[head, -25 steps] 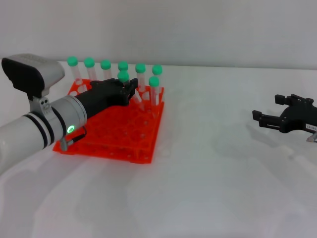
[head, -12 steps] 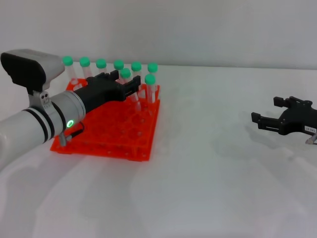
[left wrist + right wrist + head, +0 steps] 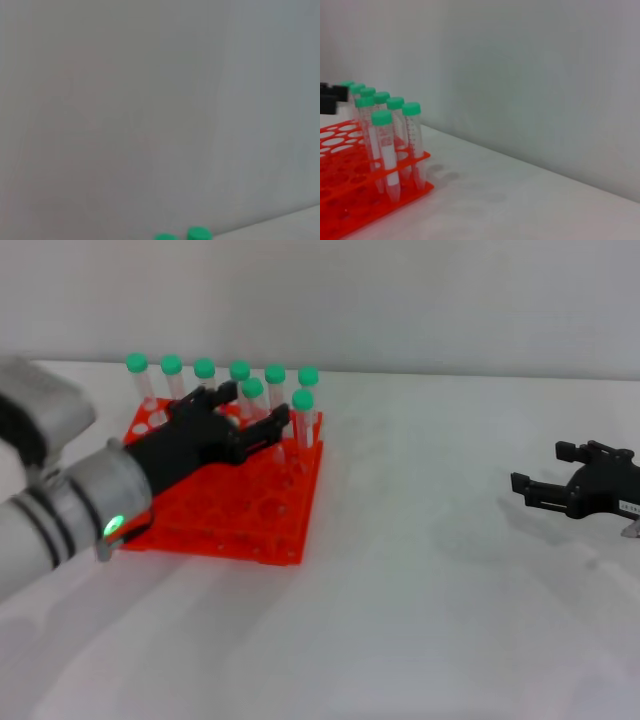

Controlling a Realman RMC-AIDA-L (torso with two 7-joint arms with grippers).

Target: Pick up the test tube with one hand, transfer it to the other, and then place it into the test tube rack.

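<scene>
The orange-red test tube rack [image 3: 235, 510] stands at the left of the table and holds several green-capped tubes. The test tube [image 3: 252, 389] stands in the rack's second row, beside another tube [image 3: 302, 400]. My left gripper [image 3: 257, 408] hovers over the rack, open, its fingers on either side of that tube without gripping it. My right gripper [image 3: 545, 490] is open and empty at the far right, low over the table. The right wrist view shows the rack [image 3: 350, 200], the test tube [image 3: 364, 102] and a black tip of the left gripper [image 3: 330, 97].
A row of several capped tubes [image 3: 205, 368] fills the rack's back edge. Two green caps [image 3: 199, 233] show at the edge of the left wrist view, under a grey wall. White table [image 3: 420, 570] lies between the rack and the right gripper.
My left gripper has let go of the test tube, which now stands in the rack. The left arm has drawn back and risen a little. The right gripper has hardly moved.
</scene>
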